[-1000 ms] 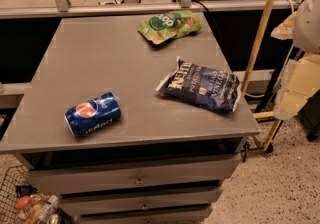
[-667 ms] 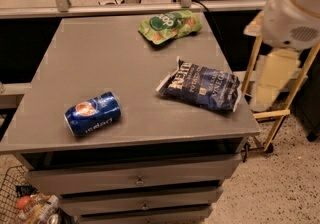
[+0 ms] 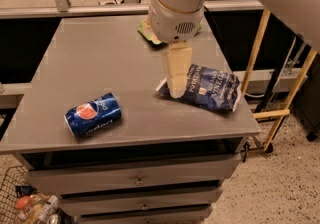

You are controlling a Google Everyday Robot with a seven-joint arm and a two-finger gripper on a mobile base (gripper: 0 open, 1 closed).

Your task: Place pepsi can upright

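Note:
The pepsi can (image 3: 93, 114), blue with a red-white round logo, lies on its side near the front left of the grey table (image 3: 95, 58). My gripper (image 3: 177, 70) hangs from the white arm over the table's middle right, its cream fingers pointing down just above the left end of the dark-blue chip bag (image 3: 210, 88). The gripper is well to the right of the can and holds nothing that I can see.
A green snack bag (image 3: 147, 32) lies at the back of the table, partly hidden behind the arm. Drawers sit under the tabletop. A wire basket (image 3: 25, 203) with items stands on the floor at lower left. A yellow wooden frame (image 3: 260, 43) stands to the right.
The arm has swung in from the right edge of the view to above the table's middle, now covering part of the green bag and the chip bag's left end. The can has not moved.

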